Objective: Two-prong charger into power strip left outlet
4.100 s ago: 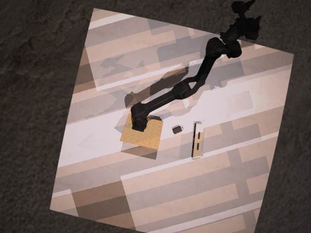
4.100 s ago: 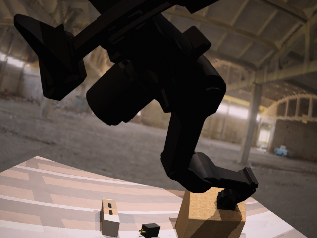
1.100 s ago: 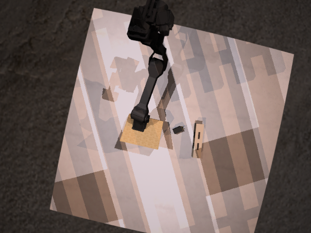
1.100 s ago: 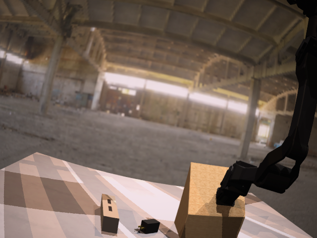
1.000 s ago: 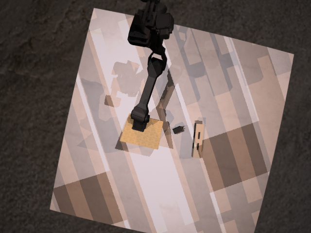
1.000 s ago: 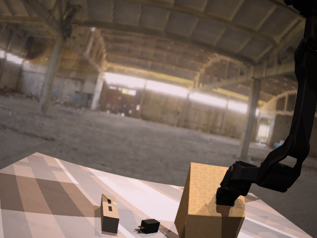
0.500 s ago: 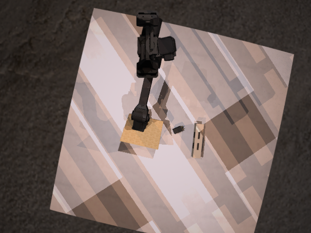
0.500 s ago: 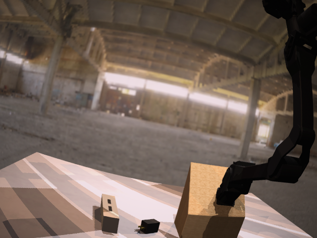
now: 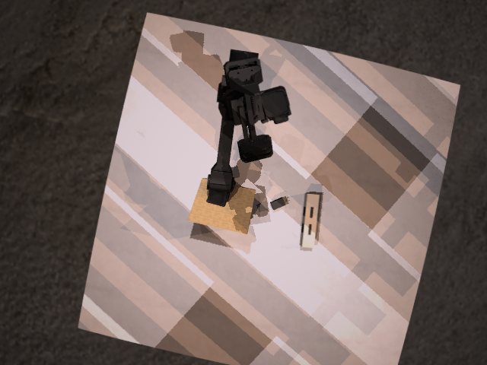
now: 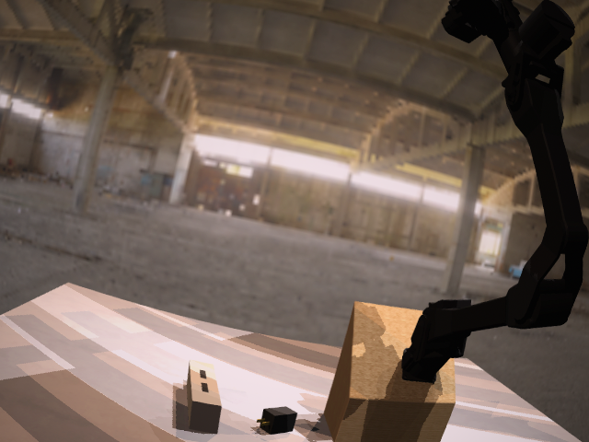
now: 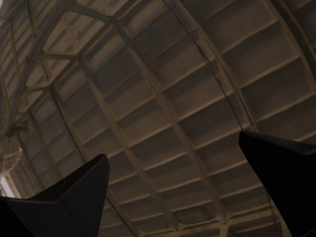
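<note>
The black two-prong charger (image 9: 278, 203) (image 10: 279, 420) lies on the table, its brass prongs facing the power strip. The pale power strip (image 9: 308, 239) (image 10: 204, 414) stands a short way beyond the prongs, with two dark slots in its top face. My gripper (image 11: 176, 150) is open and empty in the wrist view. It is pointed up at the ceiling, with neither charger nor strip between or near its fingers. The arm is folded up high above the table, away from both objects. The fingertips cannot be made out clearly in the top and exterior views.
A wooden block (image 9: 233, 221) (image 10: 375, 385) carries the arm's base, to the left of the charger in the top view. The table (image 9: 157, 255) (image 10: 266, 371) has a patterned surface with bright patches and shadows. Dark ground surrounds it.
</note>
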Tool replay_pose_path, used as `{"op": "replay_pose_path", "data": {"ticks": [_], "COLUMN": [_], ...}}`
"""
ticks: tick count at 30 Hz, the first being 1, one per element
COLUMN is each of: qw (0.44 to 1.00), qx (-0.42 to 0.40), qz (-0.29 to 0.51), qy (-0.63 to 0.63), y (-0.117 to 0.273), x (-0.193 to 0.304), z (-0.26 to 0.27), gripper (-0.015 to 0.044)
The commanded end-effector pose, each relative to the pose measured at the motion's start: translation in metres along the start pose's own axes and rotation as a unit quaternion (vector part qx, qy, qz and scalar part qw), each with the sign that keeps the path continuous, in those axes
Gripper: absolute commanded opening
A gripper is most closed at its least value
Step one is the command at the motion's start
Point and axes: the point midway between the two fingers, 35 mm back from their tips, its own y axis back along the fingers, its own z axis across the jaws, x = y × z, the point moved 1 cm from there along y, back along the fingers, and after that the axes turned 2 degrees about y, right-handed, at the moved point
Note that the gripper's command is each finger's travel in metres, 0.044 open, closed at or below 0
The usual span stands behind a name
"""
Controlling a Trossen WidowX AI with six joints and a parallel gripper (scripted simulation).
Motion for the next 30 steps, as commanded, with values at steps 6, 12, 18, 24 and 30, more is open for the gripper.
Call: {"op": "replay_pose_path", "data": {"ticks": [6,12,18,24,30], "qw": [0.992,0.978,0.955,0.926,0.89], "qx": [-0.102,-0.177,-0.256,-0.325,-0.399], "qz": [-0.051,-0.079,-0.107,-0.137,-0.162], "qy": [-0.049,-0.077,-0.104,-0.131,-0.151], "y": [-0.012,-0.016,-0.012,0.002,0.022], "x": [-0.022,-0.039,-0.06,-0.085,-0.11], "z": [0.07,0.122,0.175,0.22,0.265], "gripper": [0.044,0.044,0.044,0.044,0.044]}}
